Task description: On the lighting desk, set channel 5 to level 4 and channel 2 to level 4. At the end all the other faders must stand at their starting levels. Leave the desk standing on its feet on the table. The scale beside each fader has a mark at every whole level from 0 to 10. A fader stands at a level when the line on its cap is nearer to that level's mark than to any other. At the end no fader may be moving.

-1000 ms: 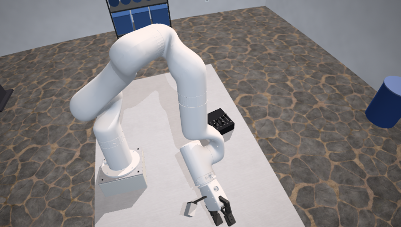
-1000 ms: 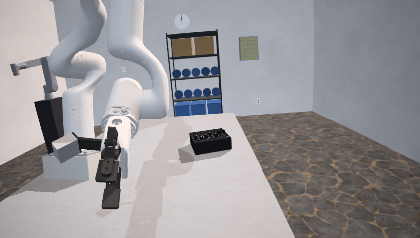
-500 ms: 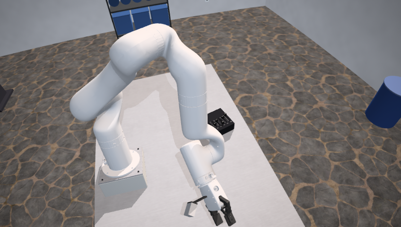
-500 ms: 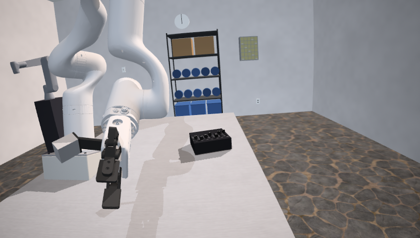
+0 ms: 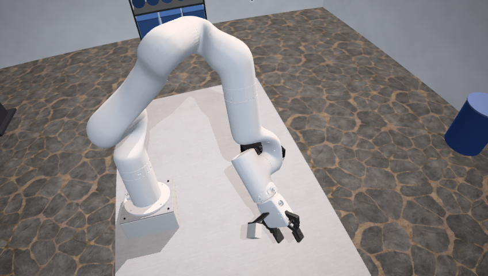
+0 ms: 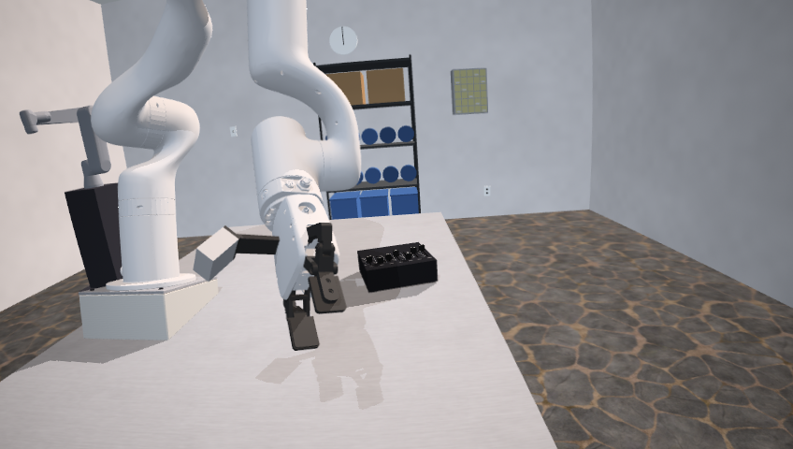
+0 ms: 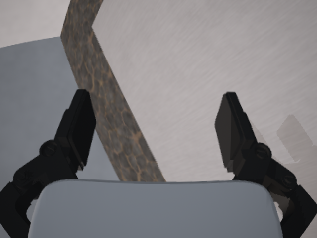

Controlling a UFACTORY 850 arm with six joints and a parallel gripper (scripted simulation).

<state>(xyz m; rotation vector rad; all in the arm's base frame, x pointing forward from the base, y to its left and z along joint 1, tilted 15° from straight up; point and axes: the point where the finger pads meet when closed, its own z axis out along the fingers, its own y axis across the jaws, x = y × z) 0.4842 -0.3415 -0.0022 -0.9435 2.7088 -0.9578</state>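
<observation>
The lighting desk point(image 6: 397, 266) is a small black box with a row of fader caps on top; it stands on the white table toward its right edge in the exterior view. In the top view the arm hides all but a dark sliver of it point(image 5: 251, 148). The fader levels are too small to read. My gripper point(image 6: 314, 317) hangs open and empty above the table, nearer the camera than the desk and to its left. It also shows near the table's front in the top view point(image 5: 289, 236). The wrist view point(image 7: 155, 133) shows only bare table and floor between the fingers.
The arm's base block point(image 6: 141, 306) stands at the table's left. A grey camera box point(image 5: 254, 230) juts out beside the wrist. A shelf with blue bins point(image 6: 372, 138) stands at the back wall. A blue barrel point(image 5: 471, 125) stands on the floor at the right.
</observation>
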